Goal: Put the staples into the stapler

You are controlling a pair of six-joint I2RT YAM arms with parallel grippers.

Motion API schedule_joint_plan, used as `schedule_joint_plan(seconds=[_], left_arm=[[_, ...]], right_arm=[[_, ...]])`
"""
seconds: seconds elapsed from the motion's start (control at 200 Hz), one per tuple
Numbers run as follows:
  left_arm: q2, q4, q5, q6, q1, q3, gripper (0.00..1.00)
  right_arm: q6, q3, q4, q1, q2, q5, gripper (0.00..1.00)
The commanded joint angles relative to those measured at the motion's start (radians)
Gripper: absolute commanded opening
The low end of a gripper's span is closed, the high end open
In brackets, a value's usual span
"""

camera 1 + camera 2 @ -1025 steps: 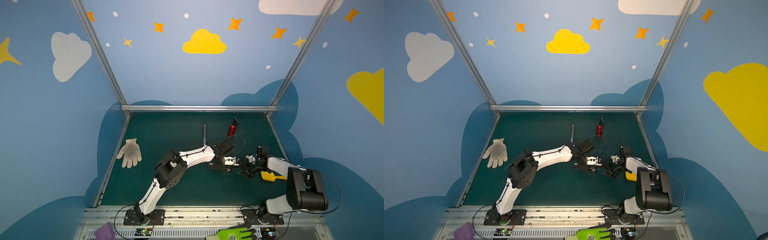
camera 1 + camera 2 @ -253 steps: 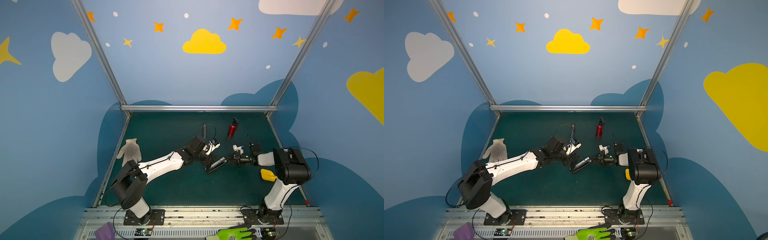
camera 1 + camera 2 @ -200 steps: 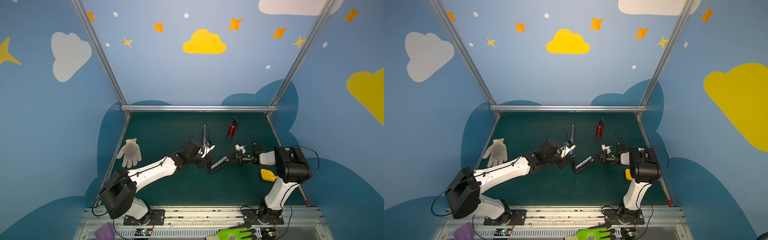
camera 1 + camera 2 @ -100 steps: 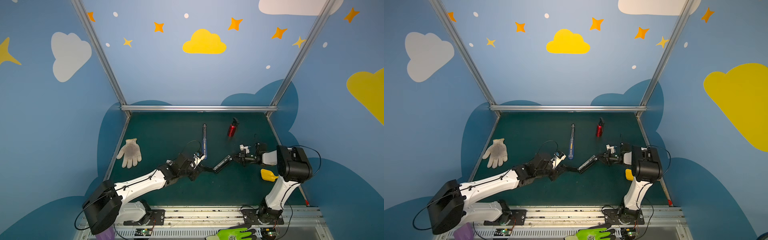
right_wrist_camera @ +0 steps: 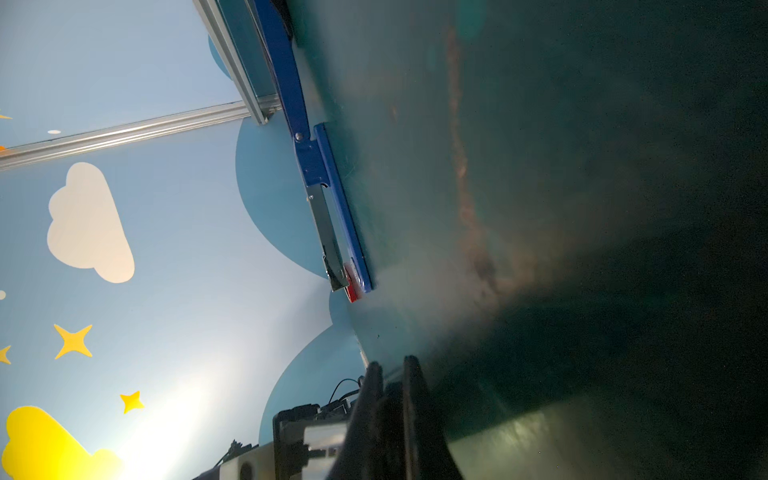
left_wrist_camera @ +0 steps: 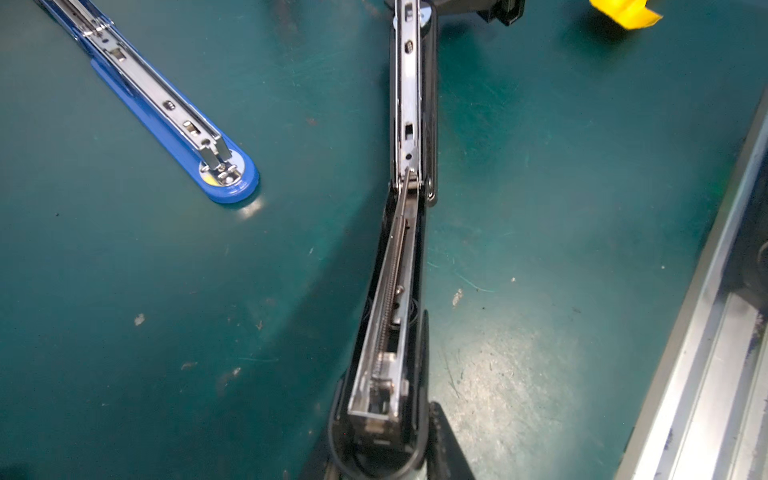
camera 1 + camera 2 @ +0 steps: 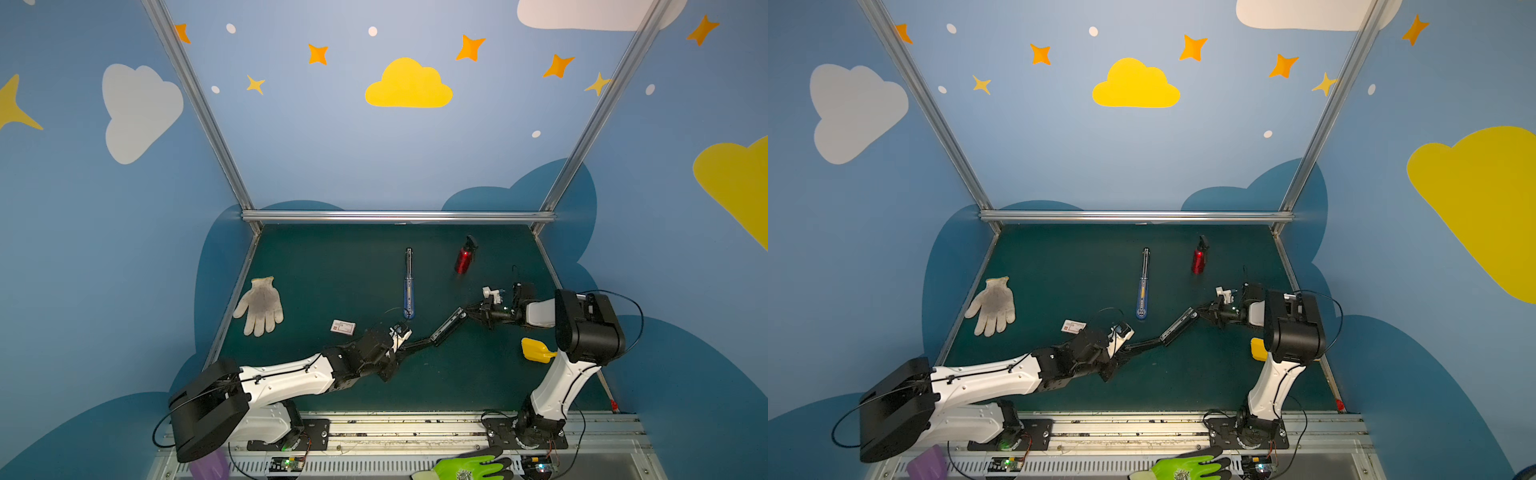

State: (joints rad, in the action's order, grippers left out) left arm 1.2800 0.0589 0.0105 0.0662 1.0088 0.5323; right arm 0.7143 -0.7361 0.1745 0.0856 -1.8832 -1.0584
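- On the surface (image 7: pixel 332 266), just beyond the left arm: staples (image 7: pixel 343 327), box lying flat, untouched, apart from both pincers.
- Pinches the near end of the black stapler (image 7: pixel 449 322) with the left pincer (image 7: pixel 397 347); shows the spring rail facing up in the left wrist view.
- Just behind: blue stapler (image 7: pixel 409 291), also folded open, lying idle.
- Presses the right pincer (image 7: pixel 471 311) together on the black stapler's far end, apparently gripping it; holds it spread open between both arms.
- Step in hand, as judged: opening and steadying the black stapler; no loading yet.
- Next calls for resting it open, freeing one pincer, reaching left for the staples and sliding out the tray.
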Motion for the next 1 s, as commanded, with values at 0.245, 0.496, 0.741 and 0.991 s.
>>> schedule_joint_plan(seconds=[0.245, 0.496, 0.741, 0.991], left_arm=[[0.083, -0.076, 0.209, 0.029, 0.054, -0.035, 0.1], [0.086, -0.091, 0.251, 0.067, 0.067, -0.034, 0.18], [-0.044, -0.12, 0.297, 0.076, 0.071, -0.045, 0.29], [-0.133, -0.084, 0.307, 0.044, 0.071, -0.049, 0.34]], right_arm=[[0.007, -0.019, -0.043, 0.023, -0.013, 0.107, 0.0], [0.003, -0.01, -0.037, 0.023, -0.003, 0.111, 0.0], [-0.008, 0.009, -0.045, 0.014, 0.024, 0.129, 0.0], [-0.066, 0.086, -0.111, -0.002, 0.182, 0.296, 0.2]])
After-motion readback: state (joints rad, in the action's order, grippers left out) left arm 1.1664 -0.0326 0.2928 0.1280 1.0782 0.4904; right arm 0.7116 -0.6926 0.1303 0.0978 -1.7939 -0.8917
